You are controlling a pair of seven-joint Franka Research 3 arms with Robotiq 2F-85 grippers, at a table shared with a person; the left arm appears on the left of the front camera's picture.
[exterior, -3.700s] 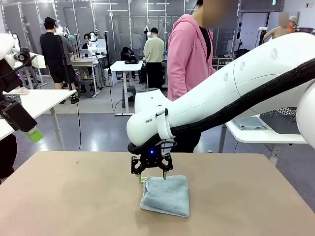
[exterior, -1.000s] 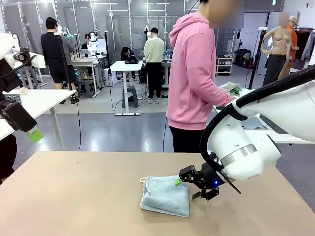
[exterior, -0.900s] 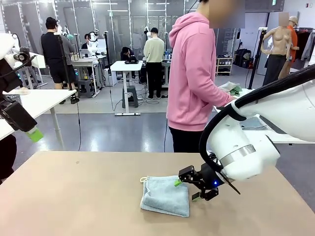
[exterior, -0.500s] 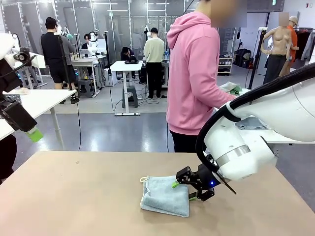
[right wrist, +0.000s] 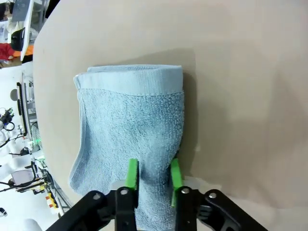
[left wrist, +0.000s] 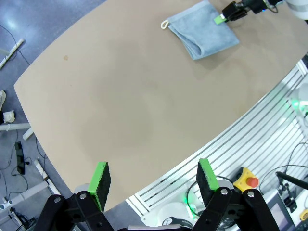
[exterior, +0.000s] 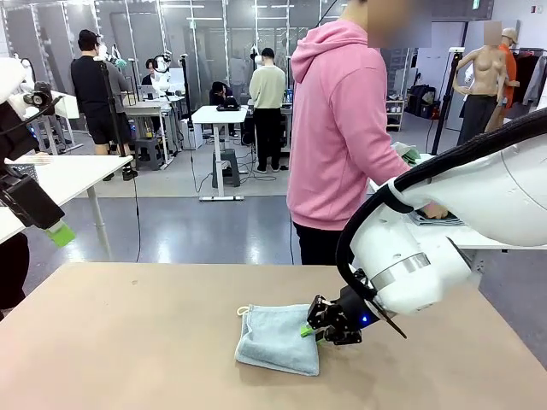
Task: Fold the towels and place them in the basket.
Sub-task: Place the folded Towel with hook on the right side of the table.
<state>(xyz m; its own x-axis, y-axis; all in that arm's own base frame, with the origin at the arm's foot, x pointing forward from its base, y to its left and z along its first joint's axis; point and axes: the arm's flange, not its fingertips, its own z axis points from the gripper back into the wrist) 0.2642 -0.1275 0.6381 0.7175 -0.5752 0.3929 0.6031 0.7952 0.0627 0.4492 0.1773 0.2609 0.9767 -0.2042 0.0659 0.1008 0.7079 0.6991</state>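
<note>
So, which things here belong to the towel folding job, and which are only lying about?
Job: blue towel; right gripper, jaws shut on its edge.
Lying about: red button; white desk far behind; left gripper, open, idle.

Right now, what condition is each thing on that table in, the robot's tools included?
Blue-grey towel: folded, lying on the table, one edge pinched.
Right tool: shut on the towel's edge.
Left tool: open, holding nothing, held up off the table.
</note>
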